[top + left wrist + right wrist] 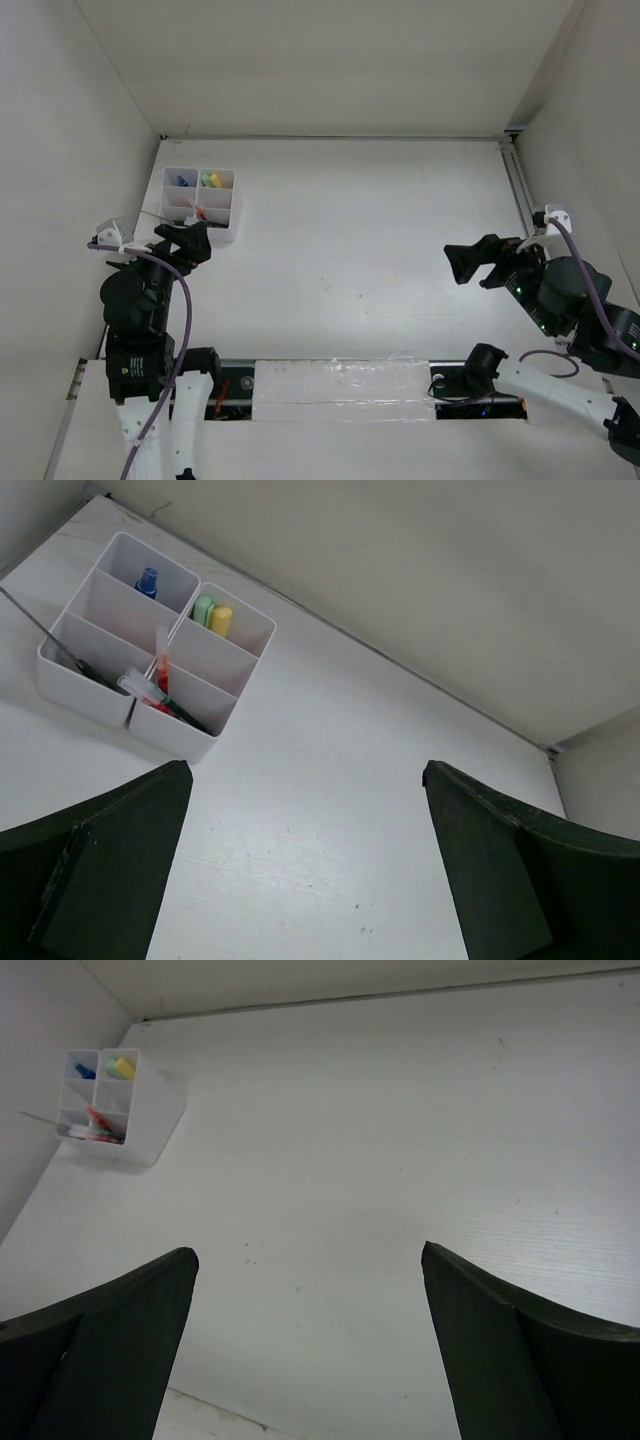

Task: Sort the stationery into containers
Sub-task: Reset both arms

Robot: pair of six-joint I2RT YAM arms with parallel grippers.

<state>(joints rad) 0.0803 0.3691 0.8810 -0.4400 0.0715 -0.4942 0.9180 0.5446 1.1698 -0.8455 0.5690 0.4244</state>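
Apparently all the stationery that shows is inside the box (pixel 85 695), which stands ahead of the left jaws and a little to their left, and far across the bench (pixel 380 230) from the right jaws. Both pairs of jaws are wide apart and hold nothing.

The bottle (pixel 147 581) is in a far cell, and the green highlighter (pixel 203 610) and the yellow highlighter (pixel 221 619) share the cell beside it. The red pens (pixel 163 680) lean in a near cell. A screwdriver-like tool pokes its thin shaft out over the rim, away to the left.

I judge these pieces to be light, stiff and smooth. The round barrels may slip or roll, so the middle of the barrel is the best place to pinch. For the screwdriver-like tool I would take the handle, not the shaft. The box is thin plastic and probably slides easily when pushed.

The bench is white, flat and smooth. White walls close it at the back and on both sides, and the box sits near the left one, so there is little room there.
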